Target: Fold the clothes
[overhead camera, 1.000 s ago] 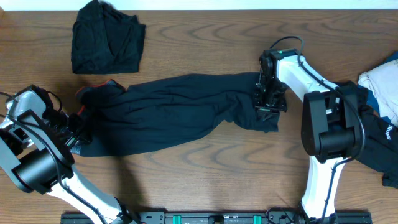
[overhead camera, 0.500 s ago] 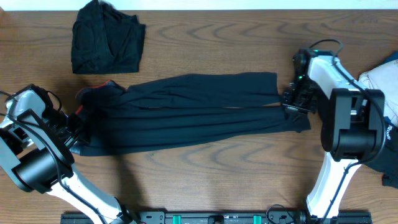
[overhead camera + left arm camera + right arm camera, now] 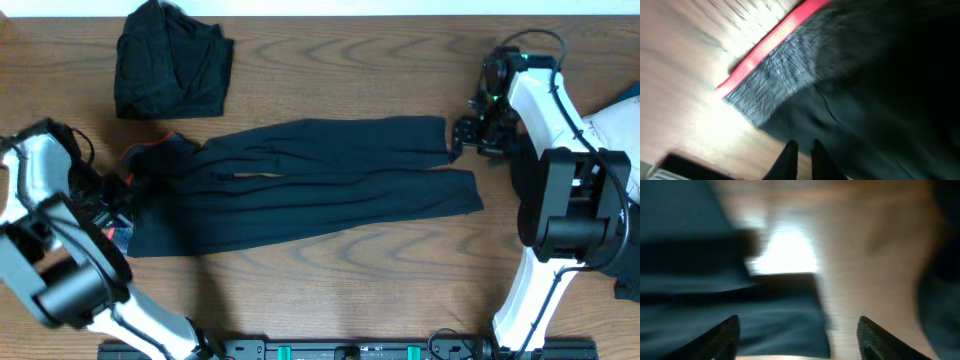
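Overhead view: black trousers (image 3: 300,190) are laid lengthwise across a wooden counter (image 3: 350,60), with the waist to the left and the leg ends to the right. Both legs are drawn out almost straight, side by side. This flat, stretched lay is judged to be preparation for folding. A coral-red band (image 3: 150,146) is seen at the waist.

The left hand (image 3: 118,195) is lifting away from the waist edge. In the left wrist view its fingers (image 3: 790,152) are nearly together over dark cloth near the band. Whether cloth is pinched between them cannot be told.

The right hand (image 3: 468,138) is held just beyond the upper leg end, apart from it. In the right wrist view its fingers are spread wide with nothing between them.

A folded black garment (image 3: 170,65) lies at the upper left, just above the waist end of the trousers, likely set aside as done. A pile (image 3: 615,130) of white, blue and black clothes is kept at the right edge, apparently awaiting folding.
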`<action>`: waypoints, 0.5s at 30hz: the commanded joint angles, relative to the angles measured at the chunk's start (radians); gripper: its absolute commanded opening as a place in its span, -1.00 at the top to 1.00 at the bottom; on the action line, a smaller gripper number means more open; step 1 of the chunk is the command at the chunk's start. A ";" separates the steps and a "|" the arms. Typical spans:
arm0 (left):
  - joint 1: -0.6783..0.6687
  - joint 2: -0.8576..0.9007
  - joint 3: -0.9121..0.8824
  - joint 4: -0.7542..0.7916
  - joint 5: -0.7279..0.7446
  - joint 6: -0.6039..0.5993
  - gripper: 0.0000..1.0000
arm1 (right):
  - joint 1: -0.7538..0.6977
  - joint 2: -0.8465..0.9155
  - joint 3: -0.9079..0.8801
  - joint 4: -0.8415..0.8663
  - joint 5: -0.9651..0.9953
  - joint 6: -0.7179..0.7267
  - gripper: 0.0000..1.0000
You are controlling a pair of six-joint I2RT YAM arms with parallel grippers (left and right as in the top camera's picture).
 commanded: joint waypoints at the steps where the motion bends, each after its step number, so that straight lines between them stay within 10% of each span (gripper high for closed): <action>1: -0.002 -0.095 0.023 -0.005 -0.023 -0.005 0.68 | 0.039 -0.034 0.030 0.033 -0.142 -0.113 -0.60; 6: -0.002 -0.132 0.023 -0.004 -0.002 -0.004 0.47 | 0.103 -0.033 0.030 0.167 -0.165 -0.146 -0.46; 15: -0.002 -0.129 0.022 0.034 0.082 0.016 0.46 | 0.182 -0.004 0.027 0.315 0.001 -0.123 0.94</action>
